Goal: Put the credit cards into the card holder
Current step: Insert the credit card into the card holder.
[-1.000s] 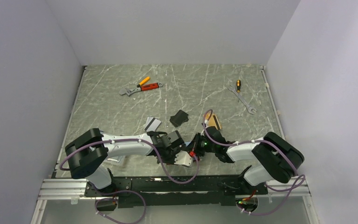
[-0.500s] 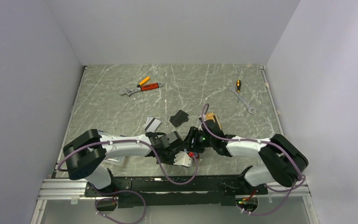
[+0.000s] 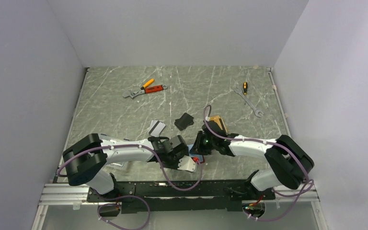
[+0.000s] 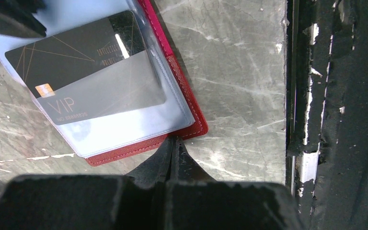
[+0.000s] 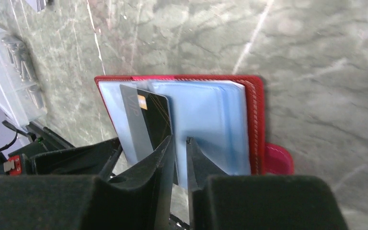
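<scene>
The red card holder (image 4: 191, 115) lies open on the table, its bluish clear sleeves up. A dark credit card (image 4: 86, 62) marked VIP sits partly inside one sleeve. My left gripper (image 4: 175, 141) is shut, its tips resting on the holder's near red edge. My right gripper (image 5: 179, 139) hovers at the open card holder (image 5: 256, 120), jaws a narrow gap apart with a bluish sleeve edge showing between them; the dark card (image 5: 155, 120) stands just left of its fingers. From above, both grippers hide most of the holder. A silver-white card (image 3: 156, 127) and an orange-gold card (image 3: 218, 123) lie further back.
A black flat rectangle (image 3: 185, 120) lies between the two loose cards. A clear plastic box (image 5: 9, 81) sits near the left arm. Pliers and a wrench (image 3: 145, 89) lie at the back left, and a screwdriver and spanner (image 3: 249, 98) at the back right. The table's metal front rail (image 4: 299, 120) is close.
My right gripper has shifted slightly away from the front edge, over the holder; its jaws parted and then narrowed. The left gripper stays shut in place.
</scene>
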